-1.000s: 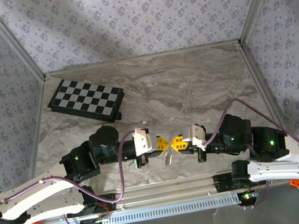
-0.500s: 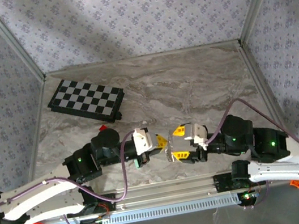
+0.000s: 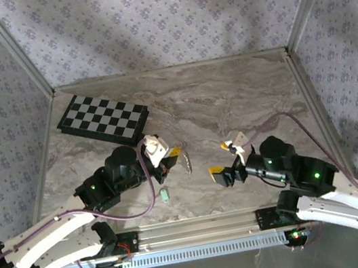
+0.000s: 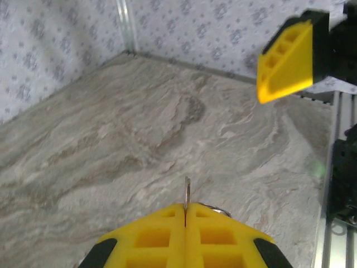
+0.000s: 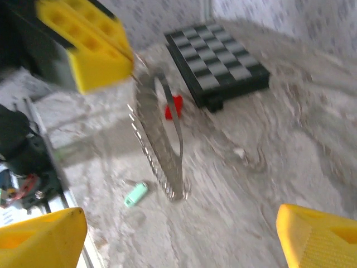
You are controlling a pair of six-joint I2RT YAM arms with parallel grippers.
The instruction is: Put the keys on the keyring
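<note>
Hanging from the left gripper (image 3: 173, 155), whose yellow fingers are pressed tight together on its upper end, the keyring (image 3: 185, 162) dangles above the marble table (image 3: 248, 95), a blurred beaded chain running down beside the wire loop in the right wrist view. The mint-headed key (image 3: 165, 195) lies flat on the table, loose, nearer the arm bases and apart from the ring. The right gripper (image 3: 221, 158) faces the ring with its fingers spread wide and nothing between them, while the chessboard (image 3: 102, 118) sits far left with a small red block (image 5: 174, 106) just beside it.
</note>
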